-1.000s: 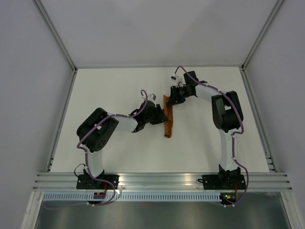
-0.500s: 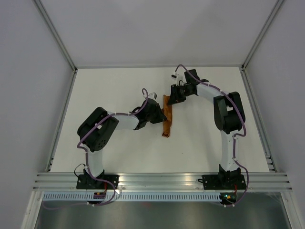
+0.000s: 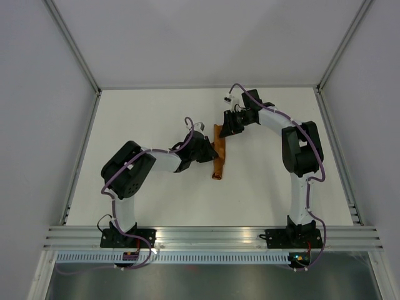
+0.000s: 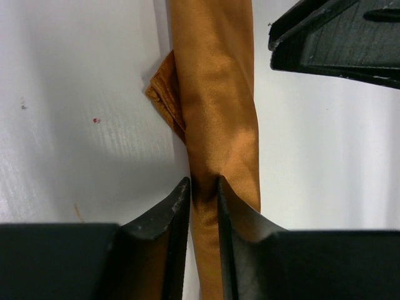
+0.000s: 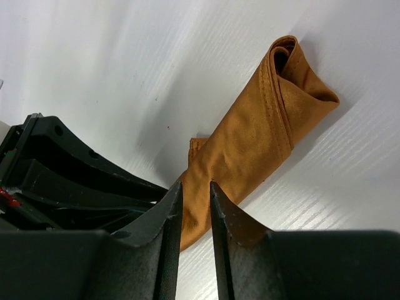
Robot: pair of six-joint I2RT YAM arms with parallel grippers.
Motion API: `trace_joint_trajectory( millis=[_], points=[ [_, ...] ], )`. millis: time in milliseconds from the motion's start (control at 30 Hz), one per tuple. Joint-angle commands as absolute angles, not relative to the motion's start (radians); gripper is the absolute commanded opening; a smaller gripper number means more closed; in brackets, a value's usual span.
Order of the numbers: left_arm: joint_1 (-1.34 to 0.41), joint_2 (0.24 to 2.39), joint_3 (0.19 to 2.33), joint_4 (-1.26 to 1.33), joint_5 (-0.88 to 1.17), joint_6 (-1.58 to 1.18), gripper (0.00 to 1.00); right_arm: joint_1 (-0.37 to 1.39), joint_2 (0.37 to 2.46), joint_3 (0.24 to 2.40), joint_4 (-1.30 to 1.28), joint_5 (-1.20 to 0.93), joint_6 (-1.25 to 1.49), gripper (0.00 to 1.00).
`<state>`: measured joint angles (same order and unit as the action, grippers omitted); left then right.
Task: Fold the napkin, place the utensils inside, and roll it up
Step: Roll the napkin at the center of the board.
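The napkin, a thin rust-orange cloth, lies as a slim roll on the white table. It sits between the two arms, and its long axis runs away from their bases with a slight tilt.

The left gripper comes in from the roll's left side and is clenched on the napkin about halfway along, puckering the fabric between its black fingers. The right gripper hovers just above the cloth near the roll's far end, and the napkin runs out from beneath its fingers to an open, spiralled mouth with a stitched hem.

The near end of the roll is held by neither arm, and the left arm is the nearer to it. Any further tightening would have to turn across that long axis.

The weave is fine with a soft sheen, and it looks limp and lightly creased. A small loose corner flap pokes out sideways from the wrap. The knife cannot be seen; I judge it to be inside.
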<state>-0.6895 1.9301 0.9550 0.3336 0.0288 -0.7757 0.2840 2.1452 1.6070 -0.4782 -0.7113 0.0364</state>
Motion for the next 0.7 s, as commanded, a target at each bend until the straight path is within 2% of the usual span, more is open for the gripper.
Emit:
trace_joint_trajectory(
  millis=[0,667],
  points=[
    [-0.681,1.977,0.862,0.113,-0.049,-0.695,0.29,0.291,2.114,1.638,-0.497,-0.732,0.031,0.3],
    [-0.681,1.905,0.834,0.172,-0.029,-0.672,0.41,0.296,2.115,1.643,-0.523,-0.723,0.008,0.3]
  ],
)
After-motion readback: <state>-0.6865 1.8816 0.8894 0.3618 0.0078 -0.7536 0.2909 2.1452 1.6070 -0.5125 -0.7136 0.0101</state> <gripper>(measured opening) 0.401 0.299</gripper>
